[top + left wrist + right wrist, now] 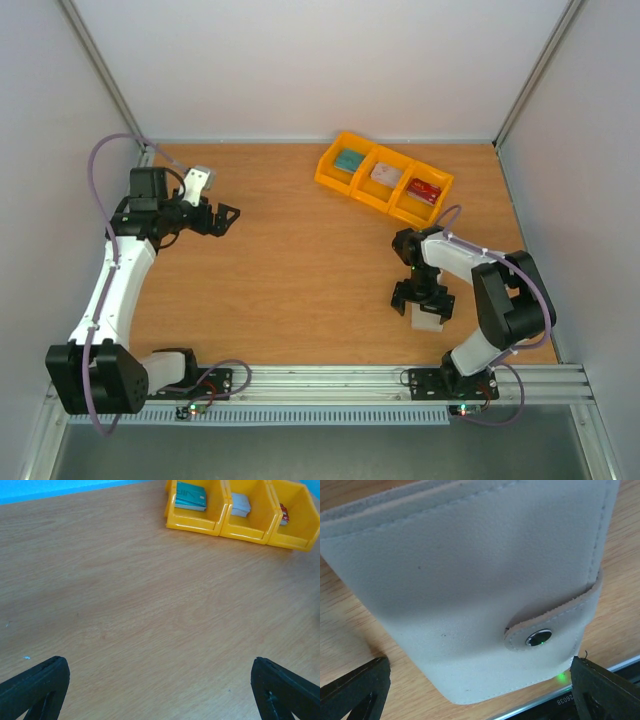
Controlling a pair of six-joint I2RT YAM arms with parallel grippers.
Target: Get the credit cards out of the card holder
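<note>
The left gripper [226, 216] hangs over the table [300, 290] near its left edge, toward the far-left corner. Its fingers are spread wide with nothing between them, only bare wood below.

Along the far edge, toward the far-right corner, sits a yellow tray [325, 175] of three compartments. They hold a teal card [348, 160], a pale card [386, 175] and a red card [424, 190], one in each.

Close to the near edge, toward the near-right corner, the right gripper [421, 304] hovers directly above the card holder [470, 590]. It is released, with its tips standing wide of the holder on either side.

The holder lies flat and folded, cream side up, its snap tab [540, 637] fastened over the edge. Whether any credit cards remain inside cannot be told, since the fold hides the pockets.

The step in hand looks like the approach to the holder. The next move likely calls for pinning or gripping the holder and prying the snap tab loose. That probably needs the left arm brought across to help.
</note>
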